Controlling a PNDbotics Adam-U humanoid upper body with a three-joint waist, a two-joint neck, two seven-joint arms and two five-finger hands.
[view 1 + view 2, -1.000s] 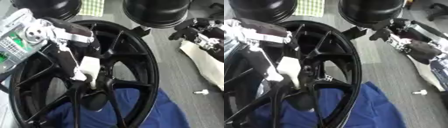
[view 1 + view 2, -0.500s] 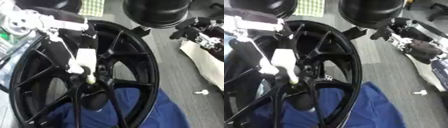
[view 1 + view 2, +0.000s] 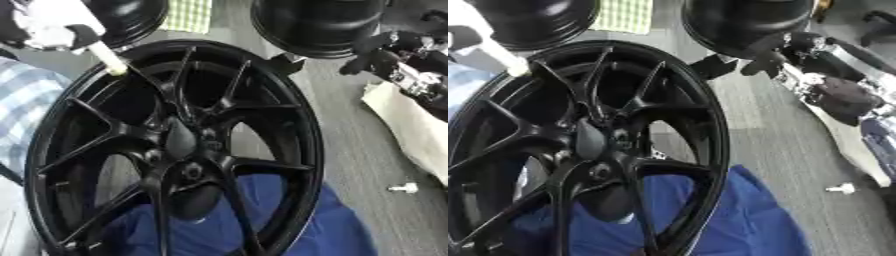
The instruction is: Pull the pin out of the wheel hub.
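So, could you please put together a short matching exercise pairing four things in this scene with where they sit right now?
Things:
1. white pin
2. right hand
3. blue cloth
4. small white part

Places:
A. under the lower part of the black wheel
B. alone on the grey floor, lower right
C. upper left, over the rim, clear of the hub
D. upper right, beside the wheel

Pairs: 1-C, 2-D, 3-A, 4-B
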